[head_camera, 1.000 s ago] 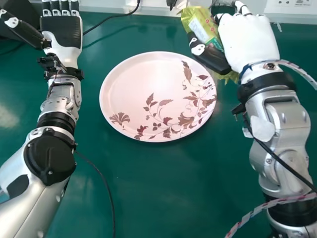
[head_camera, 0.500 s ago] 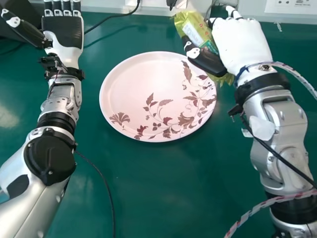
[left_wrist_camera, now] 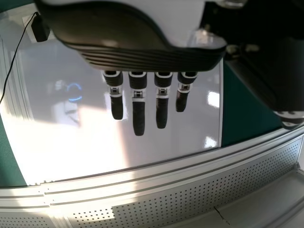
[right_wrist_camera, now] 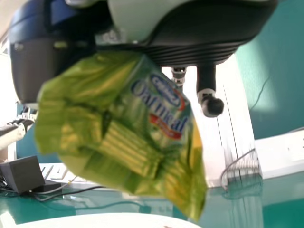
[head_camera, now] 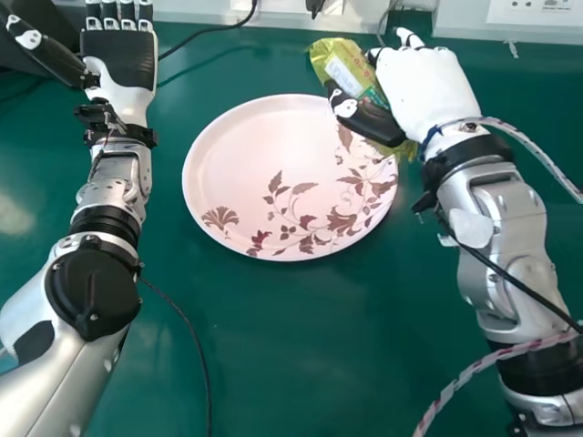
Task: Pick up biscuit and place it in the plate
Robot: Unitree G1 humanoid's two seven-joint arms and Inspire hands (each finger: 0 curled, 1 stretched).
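The biscuit packet [right_wrist_camera: 104, 142] is crinkled, glossy plastic film, the plate [head_camera: 260, 173] smooth and glossy, the desk [head_camera: 282, 346] smooth with a sheen, the right robot hand [head_camera: 426, 86] smooth, plastic-looking.

Right hand [head_camera: 426, 89] at close range, curled round crumpled green-yellow biscuit packet [right_wrist_camera: 109, 135]; thumb [right_wrist_camera: 40, 71] on one side, fingers [right_wrist_camera: 207, 90] on the other; packet creased, printed panel facing camera, ridged seam across it; pale curved rim of plate [right_wrist_camera: 109, 220] near packet's hanging corner, contact unclear; beyond, on green table [right_wrist_camera: 282, 209], dark box [right_wrist_camera: 23, 175] with black cables [right_wrist_camera: 71, 194] beside it; white socket panel [right_wrist_camera: 284, 153] farther back.
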